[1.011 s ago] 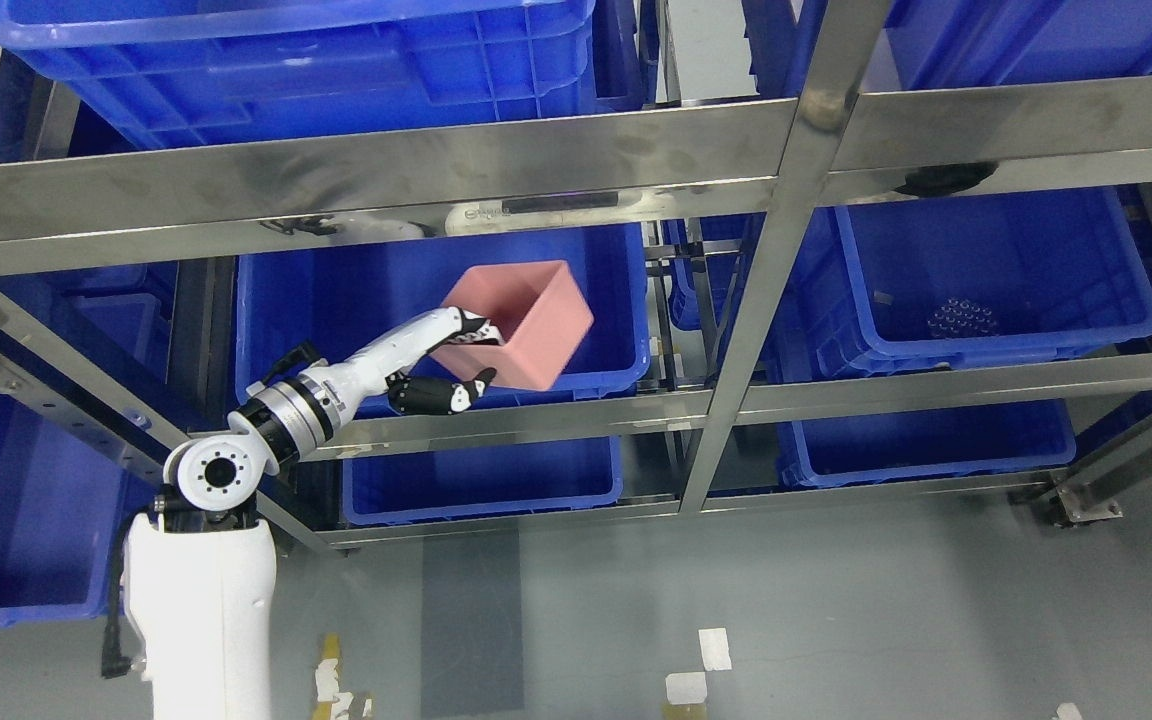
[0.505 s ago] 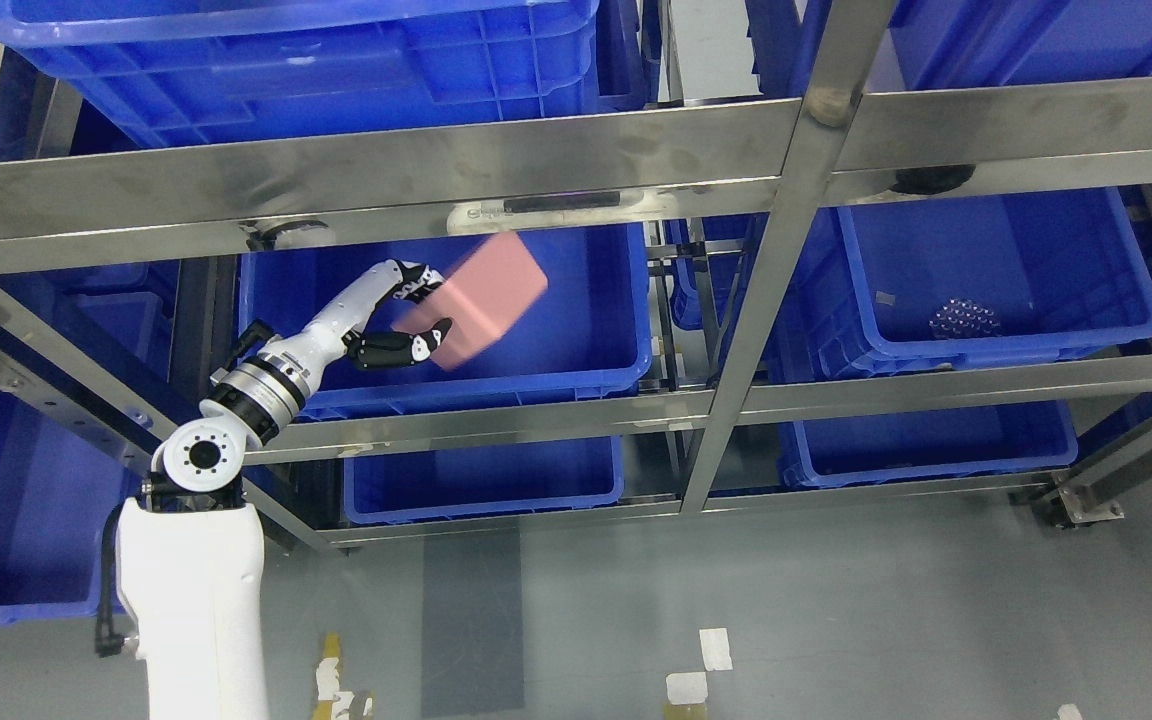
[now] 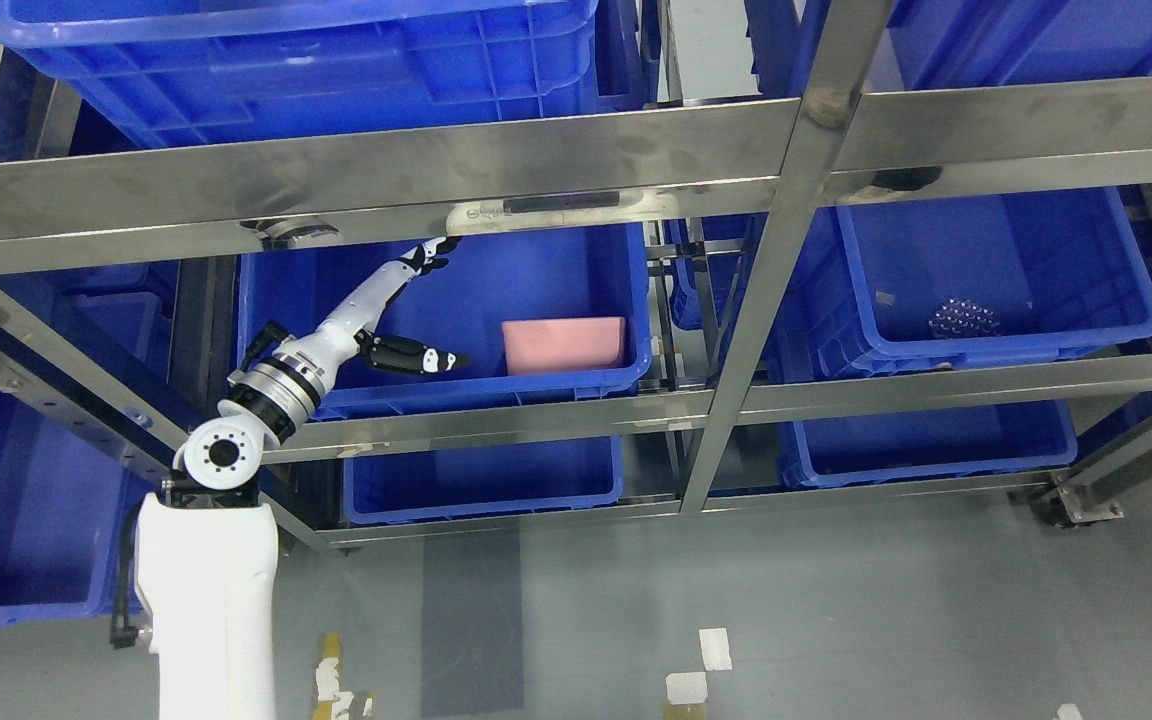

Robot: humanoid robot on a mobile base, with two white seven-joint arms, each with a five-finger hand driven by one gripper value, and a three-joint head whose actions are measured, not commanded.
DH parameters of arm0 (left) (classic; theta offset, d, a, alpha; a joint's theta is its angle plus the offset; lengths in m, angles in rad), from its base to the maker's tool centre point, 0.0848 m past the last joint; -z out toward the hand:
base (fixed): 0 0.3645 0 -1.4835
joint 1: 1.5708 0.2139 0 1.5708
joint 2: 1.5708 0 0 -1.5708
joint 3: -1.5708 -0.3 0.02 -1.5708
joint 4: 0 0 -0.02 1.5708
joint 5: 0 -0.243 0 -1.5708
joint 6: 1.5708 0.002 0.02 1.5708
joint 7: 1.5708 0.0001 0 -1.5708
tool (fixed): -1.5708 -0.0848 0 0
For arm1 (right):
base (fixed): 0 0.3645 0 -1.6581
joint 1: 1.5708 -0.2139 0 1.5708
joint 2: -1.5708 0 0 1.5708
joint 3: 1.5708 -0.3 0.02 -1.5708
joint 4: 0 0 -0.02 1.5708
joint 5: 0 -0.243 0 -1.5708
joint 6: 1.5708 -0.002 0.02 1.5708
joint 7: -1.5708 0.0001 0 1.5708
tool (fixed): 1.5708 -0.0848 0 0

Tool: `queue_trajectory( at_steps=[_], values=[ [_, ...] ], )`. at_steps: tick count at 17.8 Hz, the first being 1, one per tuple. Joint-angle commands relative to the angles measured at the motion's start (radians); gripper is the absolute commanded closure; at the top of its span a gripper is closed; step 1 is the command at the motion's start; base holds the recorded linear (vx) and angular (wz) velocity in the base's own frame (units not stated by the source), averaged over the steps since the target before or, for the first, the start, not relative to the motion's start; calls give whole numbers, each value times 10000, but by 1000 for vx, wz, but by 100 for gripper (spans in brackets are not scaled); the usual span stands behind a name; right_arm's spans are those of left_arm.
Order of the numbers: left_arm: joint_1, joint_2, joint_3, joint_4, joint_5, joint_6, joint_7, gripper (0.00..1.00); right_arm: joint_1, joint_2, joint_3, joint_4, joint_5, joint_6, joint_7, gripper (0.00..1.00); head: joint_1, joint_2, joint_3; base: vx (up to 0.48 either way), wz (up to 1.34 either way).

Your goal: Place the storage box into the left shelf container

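Observation:
The pink storage box [image 3: 564,346] lies inside the blue left shelf container [image 3: 336,290], at its right side near the front wall. My left hand [image 3: 441,305] is over the container's middle, to the left of the box and apart from it. Its fingers [image 3: 426,258] are spread wide and hold nothing; the thumb [image 3: 426,359] points toward the box. The left arm comes up from the lower left, over the container's front rim. The right arm is out of view.
A steel shelf frame [image 3: 756,290] with a slanted post divides left and right bays. A blue bin on the right [image 3: 996,280] holds a small silvery cluster [image 3: 963,317]. More blue bins sit above [image 3: 286,60] and below [image 3: 481,480]. Grey floor lies in front.
The hand carried the pink box up over the container, then let it go. The box has dropped into the container's right side. The fingers have opened wide.

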Motion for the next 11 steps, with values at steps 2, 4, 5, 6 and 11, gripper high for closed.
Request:
queue_trajectory(
  at_steps=[2, 4, 5, 6, 11],
  values=[
    [1701, 175, -1193, -1295, 1526, 278, 2297, 1, -184, -175, 0, -175, 0, -8, -7, 1, 0, 0, 0, 0, 0],
    [2515, 175, -1606, -2169, 1557, 279, 4746, 1, -184, -175, 0, -175, 0, -8, -7, 1, 0, 0, 0, 0, 0],
    [2762, 175, -1882, -2477, 1603, 294, 5854, 1, -184, -175, 0, -175, 0, -8, -7, 1, 0, 0, 0, 0, 0],
    [3007, 175, -2219, -2784, 1724, 294, 6761, 1, -184, -175, 0, -175, 0, -8, -7, 1, 0, 0, 0, 0, 0],
    [3424, 175, -2791, -3616, 2887, 660, 7506, 1, -184, -175, 0, -175, 0, -8, -7, 1, 0, 0, 0, 0, 0]
  ],
)
